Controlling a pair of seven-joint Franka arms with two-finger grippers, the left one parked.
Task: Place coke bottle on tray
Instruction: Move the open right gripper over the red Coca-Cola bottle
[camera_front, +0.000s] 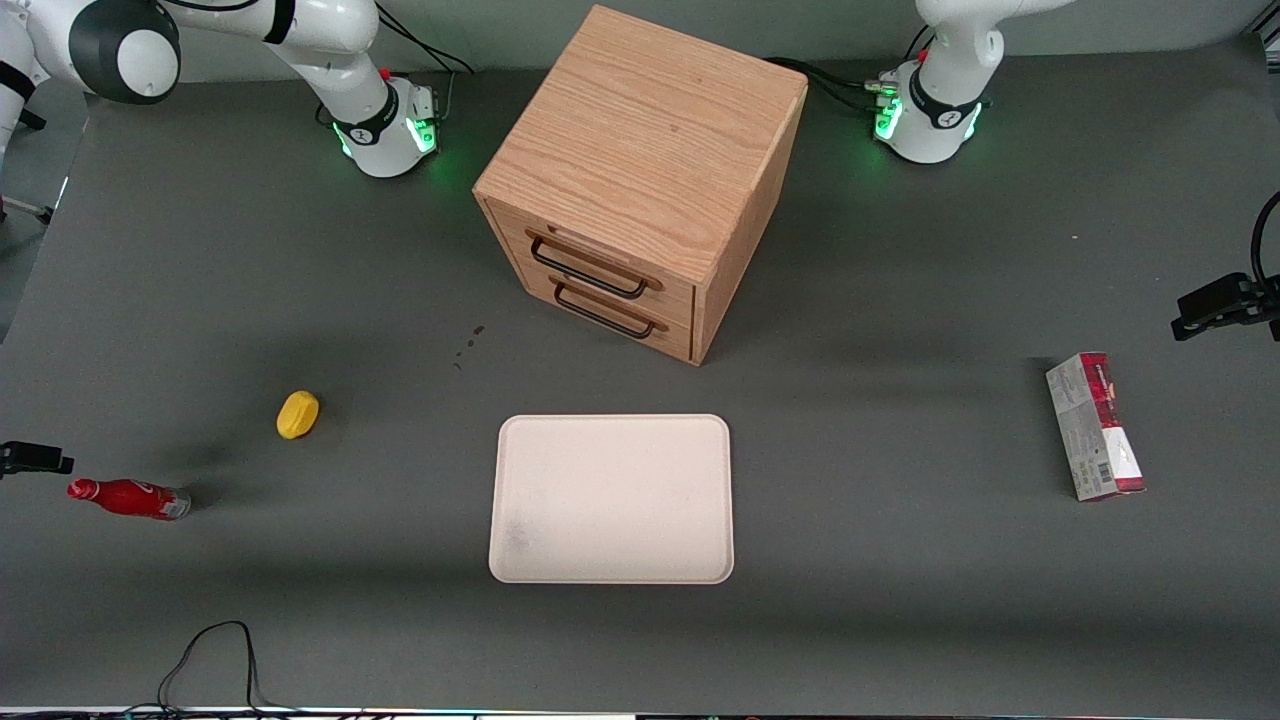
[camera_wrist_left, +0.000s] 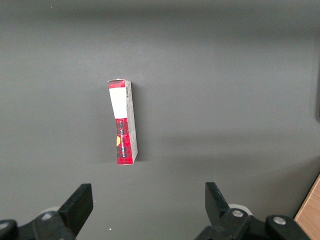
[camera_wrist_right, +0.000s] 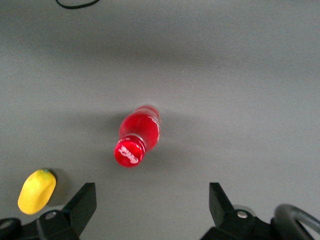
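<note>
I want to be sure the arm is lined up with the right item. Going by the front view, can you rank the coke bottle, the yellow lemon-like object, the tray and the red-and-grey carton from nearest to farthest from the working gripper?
The gripper, open, hangs above the coke bottle.
1. Coke bottle, under the gripper at the working arm's end.
2. Yellow object, beside the bottle, farther from the front camera.
3. Tray, mid-table, in front of the drawers.
4. Carton, at the parked arm's end.

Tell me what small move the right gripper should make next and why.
Probably descend toward the coke bottle. The gripper hangs open above it, fingers apart and holding nothing, while the bottle sits on the table toward the working arm's end, well away from the tray.
</note>
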